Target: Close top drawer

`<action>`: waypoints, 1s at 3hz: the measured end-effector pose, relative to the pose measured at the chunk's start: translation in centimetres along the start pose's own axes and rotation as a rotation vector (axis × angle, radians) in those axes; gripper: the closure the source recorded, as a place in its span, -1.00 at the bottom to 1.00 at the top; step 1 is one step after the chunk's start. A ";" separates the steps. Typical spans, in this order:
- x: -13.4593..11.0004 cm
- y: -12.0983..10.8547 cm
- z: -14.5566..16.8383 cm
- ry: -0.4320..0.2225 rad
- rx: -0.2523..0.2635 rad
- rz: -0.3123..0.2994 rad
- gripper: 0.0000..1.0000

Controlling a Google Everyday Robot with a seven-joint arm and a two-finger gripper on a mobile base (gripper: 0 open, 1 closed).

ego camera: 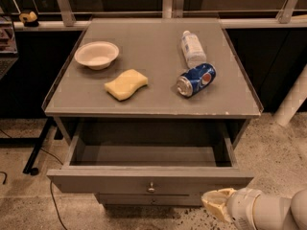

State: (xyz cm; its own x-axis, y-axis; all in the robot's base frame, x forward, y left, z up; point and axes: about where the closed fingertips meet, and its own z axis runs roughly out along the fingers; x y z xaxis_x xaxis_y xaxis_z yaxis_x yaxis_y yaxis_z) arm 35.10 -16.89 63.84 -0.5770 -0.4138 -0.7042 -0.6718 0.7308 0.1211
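Note:
The top drawer (148,180) is a wide grey drawer pulled out from under the grey table top (153,97). Its shallow grey inside holds nothing that I can see. A small round metal knob (151,188) sits in the middle of its flat front panel. A slimmer drawer front (148,199) shows just below it. My gripper (216,204) is at the bottom right of the camera view, in front of the drawer's front panel and below its right end, on a white arm.
On the table top lie a white bowl (96,54), a yellow sponge (126,84), a blue soda can (195,80) on its side and a clear plastic bottle (193,48) on its side. A white post (292,99) stands at the right; cables lie on the floor at left.

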 end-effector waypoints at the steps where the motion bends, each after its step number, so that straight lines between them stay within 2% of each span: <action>1: -0.7 -1.5 0.8 -0.015 0.033 0.015 1.00; 3: -3.4 -6.3 2.5 -0.041 0.106 0.031 1.00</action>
State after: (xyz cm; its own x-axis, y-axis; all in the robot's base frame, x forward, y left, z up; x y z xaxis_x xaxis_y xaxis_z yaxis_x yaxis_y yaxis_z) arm 42.42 -18.69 63.69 -0.5758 -0.3692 -0.7295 -0.5995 0.7973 0.0698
